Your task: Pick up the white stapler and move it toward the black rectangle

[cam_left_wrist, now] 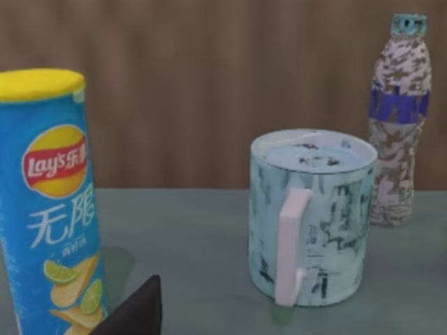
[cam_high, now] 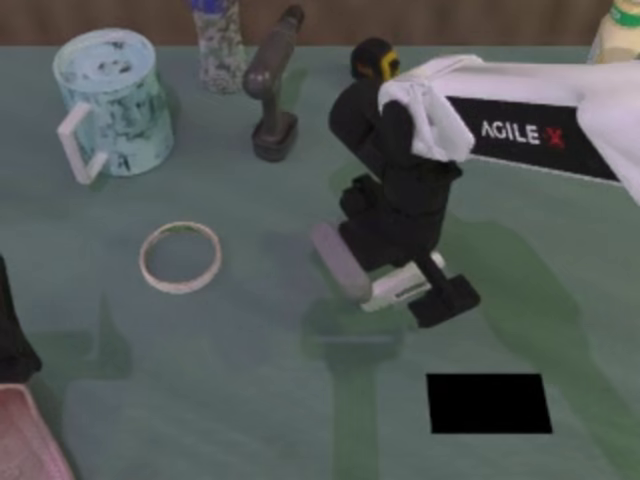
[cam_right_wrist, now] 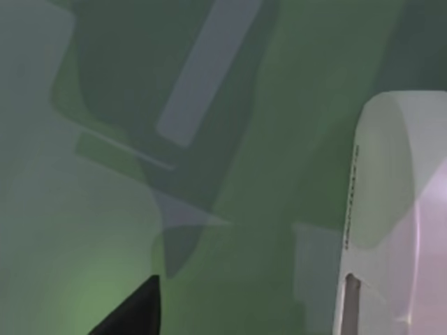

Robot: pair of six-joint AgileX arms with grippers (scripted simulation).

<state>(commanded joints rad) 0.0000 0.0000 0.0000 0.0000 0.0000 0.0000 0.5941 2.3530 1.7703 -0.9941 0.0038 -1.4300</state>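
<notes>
Rendered simulation test bench, not lived-in room. Evidence: flat grey-green table (cam_high: 250, 400) fills top view, brown panelled wall strip along upper edge. Mixed unrelated props scattered as in lab trial: patterned mug (cam_high: 110, 100) upper left, camouflage-print bottle (cam_high: 218, 40) top centre, dark power drill (cam_high: 272, 85) beside it, white tape ring (cam_high: 180, 257) centre left, Lay's crisp can (cam_left_wrist: 49, 202) in left wrist view. Solid black rectangle (cam_high: 489, 403) lower right, flat marker patch. Arm marked AGILEX (cam_high: 540, 125) enters from upper right.
</notes>
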